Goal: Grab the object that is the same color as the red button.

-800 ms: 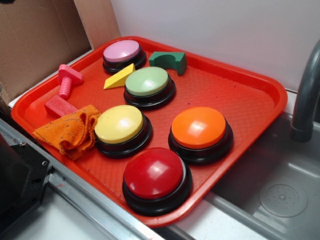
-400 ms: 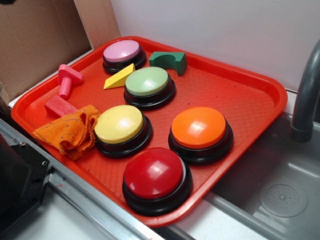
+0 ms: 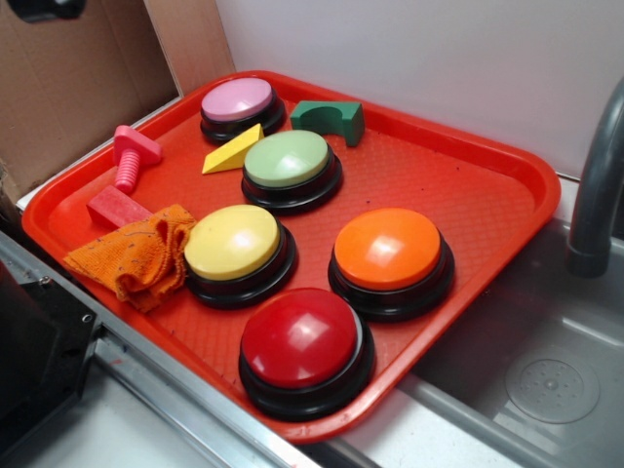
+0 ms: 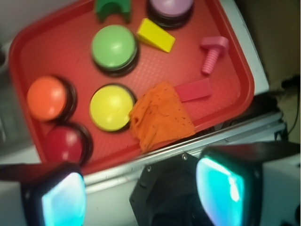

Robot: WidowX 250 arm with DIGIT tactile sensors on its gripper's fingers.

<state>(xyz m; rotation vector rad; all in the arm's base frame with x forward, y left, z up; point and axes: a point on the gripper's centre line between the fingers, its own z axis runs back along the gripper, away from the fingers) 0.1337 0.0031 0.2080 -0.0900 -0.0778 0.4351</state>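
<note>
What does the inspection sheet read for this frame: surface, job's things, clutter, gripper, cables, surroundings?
Surface: red tray beside a sink.
Job's things: red block lies flat at the tray's left edge, touching the orange cloth; red button at the near edge.
Clutter: orange button, yellow button, green button, pink button, yellow wedge, green arch block, pink bolt.
Gripper: gripper open, above the tray, holding nothing.
Cables: thin dark cable off the tray.
Surroundings: cardboard, white wall, grey faucet.
</note>
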